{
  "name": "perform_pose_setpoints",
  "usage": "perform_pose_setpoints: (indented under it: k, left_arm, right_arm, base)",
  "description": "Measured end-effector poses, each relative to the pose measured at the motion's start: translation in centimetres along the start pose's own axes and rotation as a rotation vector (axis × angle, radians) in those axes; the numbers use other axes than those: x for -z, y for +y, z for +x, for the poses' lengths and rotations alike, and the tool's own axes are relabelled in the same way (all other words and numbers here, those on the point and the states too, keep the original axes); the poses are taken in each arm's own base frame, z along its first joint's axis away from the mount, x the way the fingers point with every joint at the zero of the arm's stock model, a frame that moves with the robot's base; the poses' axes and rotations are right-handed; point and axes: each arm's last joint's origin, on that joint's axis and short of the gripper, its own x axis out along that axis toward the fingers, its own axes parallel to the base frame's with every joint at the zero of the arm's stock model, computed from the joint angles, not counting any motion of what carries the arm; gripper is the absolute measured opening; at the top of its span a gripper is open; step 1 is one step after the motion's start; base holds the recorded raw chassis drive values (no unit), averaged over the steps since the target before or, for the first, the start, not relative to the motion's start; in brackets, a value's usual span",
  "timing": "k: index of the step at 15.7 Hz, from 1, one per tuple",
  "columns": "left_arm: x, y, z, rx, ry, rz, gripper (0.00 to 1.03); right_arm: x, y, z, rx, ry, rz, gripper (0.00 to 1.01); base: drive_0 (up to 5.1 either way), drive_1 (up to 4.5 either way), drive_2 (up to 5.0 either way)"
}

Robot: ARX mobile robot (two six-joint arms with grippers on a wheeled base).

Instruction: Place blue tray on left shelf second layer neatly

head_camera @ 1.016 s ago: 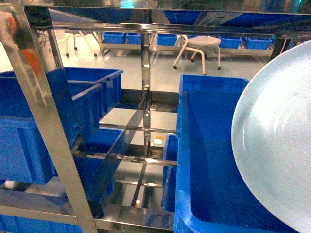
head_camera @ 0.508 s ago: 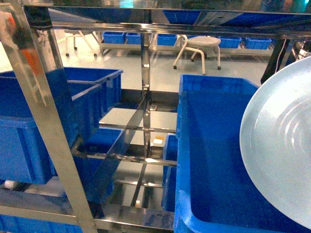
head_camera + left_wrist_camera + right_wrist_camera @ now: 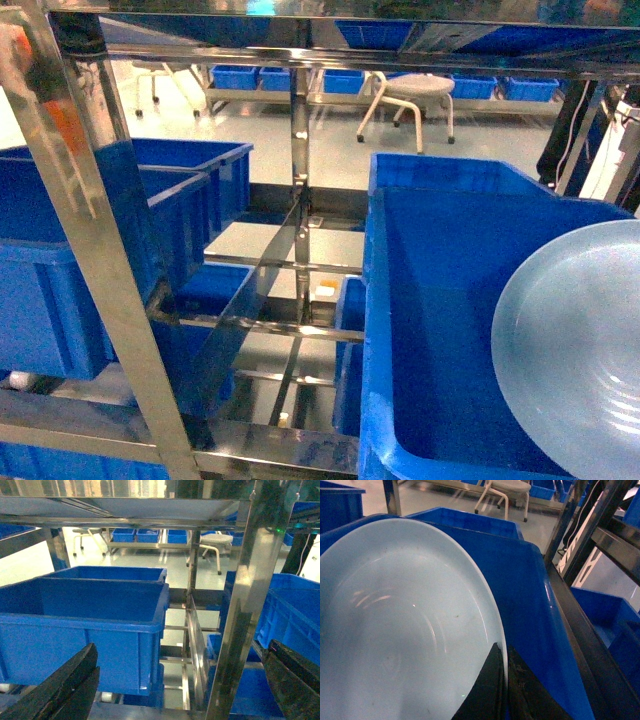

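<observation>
Stainless rack (image 3: 300,180) fills the head view, mirror-finish uprights and thin rails, pale floor and a white stool (image 3: 408,95) behind it. Deep-blue crates sit on it both sides: one on the left (image 3: 60,270), a big open one on the right (image 3: 450,330).

Blue tray (image 3: 575,350) is low right in the head view, tilted, over the open right crate. Right wrist view shows the right claw (image 3: 502,690) clamped on the tray's rim, one finger either side of the edge. Left claw (image 3: 175,680) is spread wide, fingers at the frame edges, holding nothing, facing the left crate (image 3: 85,620) and the upright (image 3: 245,605).

Judgement: tray is on the right side, being lowered, so this is placing, already begun. To do it well:
- level the tray before entry, the tilt risks clipping an upright or rail
- clear the right crate's wall (image 3: 530,580) first, then lower into the crate
- single rim pinch on a glossy dish will likely slip or swing; go slow, or support with the free left claw

No brands, labels or readable writing on anything.
</observation>
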Motion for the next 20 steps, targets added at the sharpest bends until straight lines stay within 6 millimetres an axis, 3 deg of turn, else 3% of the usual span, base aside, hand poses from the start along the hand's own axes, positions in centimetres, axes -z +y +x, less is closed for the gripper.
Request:
perform_pose_setpoints:
  k: [2, 3, 4, 9, 10, 11, 12, 13, 17, 20]
  left_arm:
    - [0.0, 0.0, 0.0, 0.0, 0.0, 0.0, 0.98]
    - [0.0, 0.0, 0.0, 0.0, 0.0, 0.0, 0.98]
    - [0.0, 0.0, 0.0, 0.0, 0.0, 0.0, 0.98]
    - [0.0, 0.0, 0.0, 0.0, 0.0, 0.0, 0.98]
    - [0.0, 0.0, 0.0, 0.0, 0.0, 0.0, 0.98]
    - [0.0, 0.0, 0.0, 0.0, 0.0, 0.0, 0.98]
    - [0.0, 0.0, 0.0, 0.0, 0.0, 0.0, 0.98]
    - [0.0, 0.0, 0.0, 0.0, 0.0, 0.0, 0.98]
    - [0.0, 0.0, 0.0, 0.0, 0.0, 0.0, 0.98]
    - [0.0, 0.0, 0.0, 0.0, 0.0, 0.0, 0.98]
  right_arm:
    - [-1.4, -0.7, 2.5, 0.007, -0.058, -0.008, 0.02]
    - [-2.4, -0.9, 3.3, 0.012, -0.102, -0.012, 0.11]
    - [-2.4, -0.9, 3.3, 0.002, -0.105, -0.012, 0.24]
    - [-2.5, -0.9, 3.3, -0.002, -0.107, -0.012, 0.46]
    - [-2.5, -0.9, 3.3, -0.002, -0.107, -0.012, 0.57]
    - [-2.5, -0.8, 2.9, -0.003, -0.109, -0.011, 0.82]
    - [-3.2, -0.1, 0.8, -0.003, -0.157, -0.002, 0.97]
    - [-4.3, 1.1, -2.2, -0.02, -0.18, 0.011, 0.98]
    - [-4.7, 1.2, -5.4, -0.026, -0.171, 0.026, 0.98]
    - [-5.0, 1.2, -6.4, -0.028, -0.171, 0.035, 0.98]
  base:
    - [0.0, 0.0, 0.0]
    - [0.0, 0.0, 0.0]
    - [0.0, 0.0, 0.0]
    - [0.0, 0.0, 0.0]
    - [0.0, 0.0, 0.0]
    - [0.0, 0.0, 0.0]
    - [0.0, 0.0, 0.0]
    - [0.0, 0.0, 0.0]
    - [0.0, 0.0, 0.0]
    - [0.0, 0.0, 0.0]
